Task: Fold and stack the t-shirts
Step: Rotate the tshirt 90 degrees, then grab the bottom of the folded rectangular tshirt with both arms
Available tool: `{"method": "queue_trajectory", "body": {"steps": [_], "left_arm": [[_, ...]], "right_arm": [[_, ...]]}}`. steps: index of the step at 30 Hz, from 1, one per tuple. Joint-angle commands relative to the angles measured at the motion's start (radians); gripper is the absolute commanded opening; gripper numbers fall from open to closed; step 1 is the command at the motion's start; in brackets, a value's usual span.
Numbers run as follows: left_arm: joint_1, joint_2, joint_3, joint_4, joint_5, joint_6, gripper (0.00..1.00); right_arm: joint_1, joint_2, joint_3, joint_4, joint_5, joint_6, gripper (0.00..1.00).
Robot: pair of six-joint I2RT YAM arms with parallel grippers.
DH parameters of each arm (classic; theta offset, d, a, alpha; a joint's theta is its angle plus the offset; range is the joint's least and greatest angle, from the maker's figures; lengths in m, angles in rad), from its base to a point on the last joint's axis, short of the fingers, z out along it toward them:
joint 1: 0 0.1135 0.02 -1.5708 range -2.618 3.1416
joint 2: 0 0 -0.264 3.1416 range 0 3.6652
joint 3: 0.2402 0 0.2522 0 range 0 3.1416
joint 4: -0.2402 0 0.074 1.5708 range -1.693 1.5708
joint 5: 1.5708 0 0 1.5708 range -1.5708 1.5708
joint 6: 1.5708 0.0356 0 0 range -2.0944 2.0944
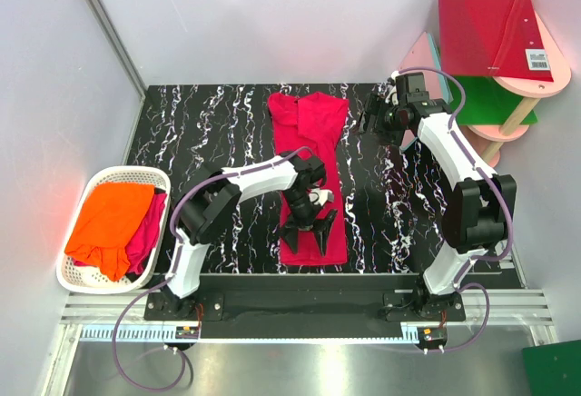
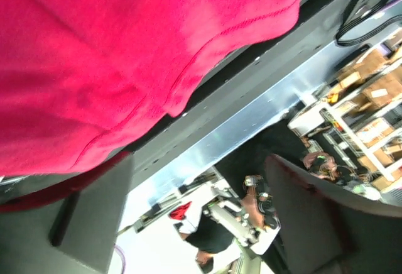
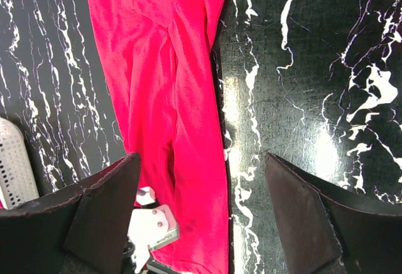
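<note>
A crimson t-shirt [image 1: 313, 123] lies on the black, white-veined table [image 1: 209, 133], folded into 1 long narrow strip that runs from the far side toward the near edge, roughly midway between the 2 arms; its far end is wider and a little rumpled, its near end flatter.

The left arm reaches in over the near half of that strip; the left end effector [image 1: 308, 230] hangs above the cloth with its jaws spread wide and nothing caught between them; from its own camera the shirt's stitched hem fills the upper left, and the dark fingers [image 2: 326, 224] stand well apart below it; whether a fingertip touches the fabric I cannot tell.

The right end effector [image 1: 370, 116] is held up beside the far right edge of the shirt, over bare table; its jaws too are fully apart and it has hold of nothing; its camera looks down on the red strip on the left and the marbled top on the right.

Off the table's left side sits a white basket [image 1: 132, 171]; in it a bright orange t-shirt [image 1: 111, 219] lies loosely heaped, with another crimson t-shirt [image 1: 150, 228] bunched under and beside it.

At the far right, beyond the table, a red board [image 1: 490, 33] rests above a green board [image 1: 490, 96].
</note>
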State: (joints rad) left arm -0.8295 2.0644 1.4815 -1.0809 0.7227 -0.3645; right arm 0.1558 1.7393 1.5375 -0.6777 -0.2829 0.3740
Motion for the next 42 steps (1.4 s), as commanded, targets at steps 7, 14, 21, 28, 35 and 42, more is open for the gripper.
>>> {"method": "queue_trajectory", "body": {"steps": [7,14,21,28,35,42], "left_arm": [[0.061,-0.125,0.172,-0.045,-0.363,-0.04,0.99],[0.371,-0.341,-0.111,0.176,-0.344,-0.184,0.99],[0.489,-0.458,-0.43,0.348,-0.217,-0.258,0.99],[0.419,-0.5,-0.602,0.538,-0.115,-0.375,0.99],[0.293,-0.399,-0.629,0.673,-0.072,-0.416,0.99],[0.241,-0.329,-0.667,0.719,-0.089,-0.419,0.94]], "right_arm": [[-0.006,0.069,0.05,-0.014,-0.119,0.008,0.87],[-0.036,0.095,-0.104,-0.059,-0.327,0.058,0.86],[-0.042,0.082,-0.301,-0.077,-0.456,0.083,0.81],[-0.042,0.016,-0.485,-0.143,-0.473,0.077,0.8],[-0.044,-0.012,-0.628,-0.134,-0.509,0.103,0.77],[-0.042,-0.109,-0.749,-0.135,-0.506,0.115,0.76]]}}
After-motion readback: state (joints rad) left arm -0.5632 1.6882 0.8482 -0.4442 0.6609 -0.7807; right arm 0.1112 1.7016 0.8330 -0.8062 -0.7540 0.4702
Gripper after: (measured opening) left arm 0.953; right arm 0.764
